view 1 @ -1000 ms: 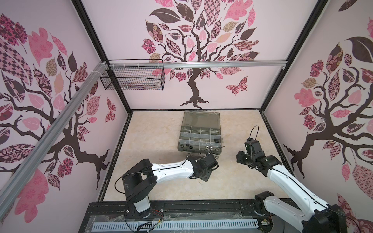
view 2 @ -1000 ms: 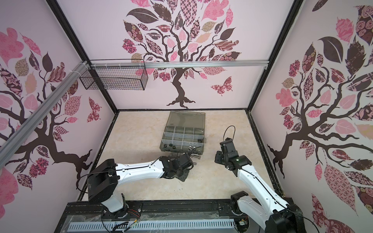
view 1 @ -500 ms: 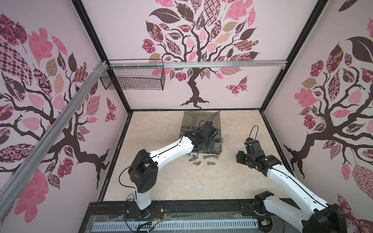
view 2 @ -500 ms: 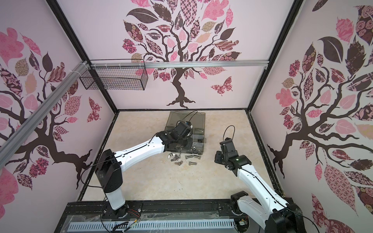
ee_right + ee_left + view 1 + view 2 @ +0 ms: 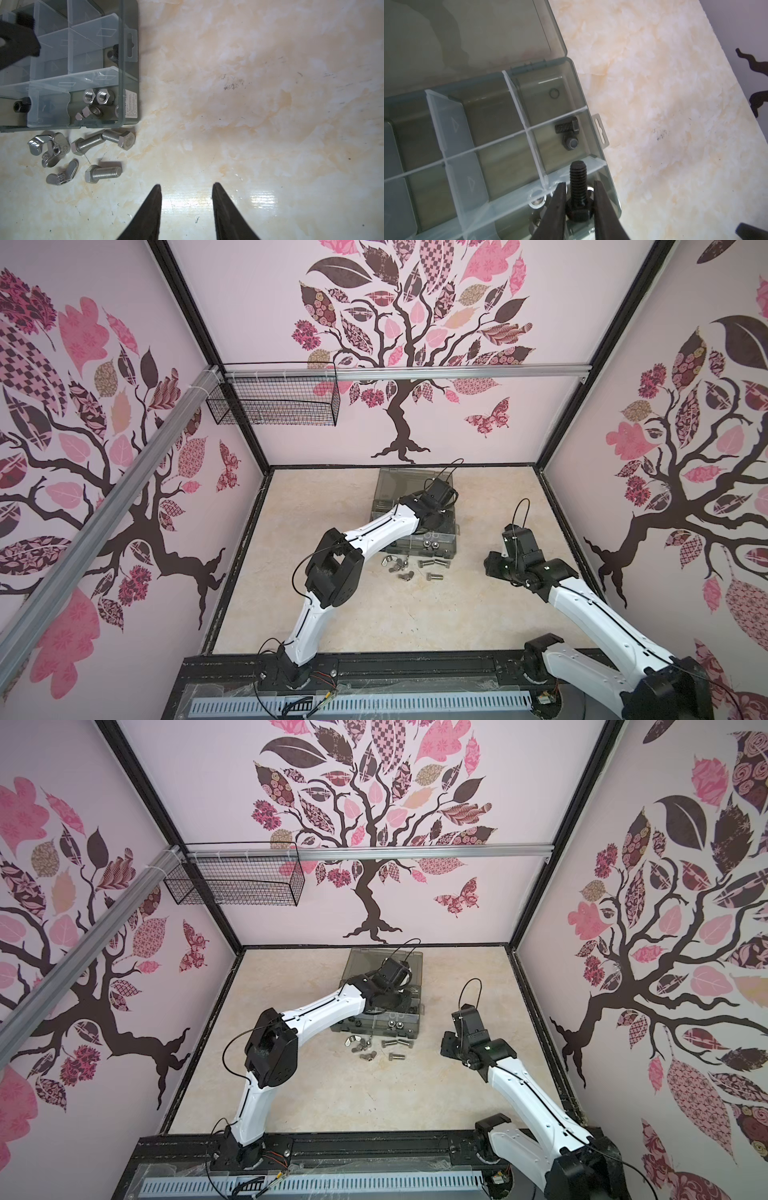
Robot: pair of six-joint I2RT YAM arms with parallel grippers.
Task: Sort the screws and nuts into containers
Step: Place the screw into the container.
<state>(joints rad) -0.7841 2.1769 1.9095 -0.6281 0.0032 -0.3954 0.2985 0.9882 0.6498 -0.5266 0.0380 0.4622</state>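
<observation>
Your left arm [image 5: 374, 531] swung off the loose pile in front of the case [image 5: 576, 79] and up over its compartments since a second ago, while your right arm hadn't budged. Left pincer [image 5: 579, 183] was clamped on a black bolt [image 5: 578, 176], with the jaws pinching the head and the threaded end poking out past the tips. It hung above a clear divider by the case's side wall. Right next to it was the compartment where two more black bolts [image 5: 566, 127] already lay, touching each other. The lid [image 5: 477, 31] lay folded open behind.

Right pincer [image 5: 187, 185] stood open with nothing in it, over bare table [image 5: 249, 104], off to the side of the case. Silver nuts [image 5: 97, 97] sat in the front corner compartment, and a black nut [image 5: 20, 106] sat in the one beside it. Still out on the table, just in front of the case, you had three silver bolts [image 5: 104, 173] and a few wing nuts [image 5: 49, 145] bunched close together.
</observation>
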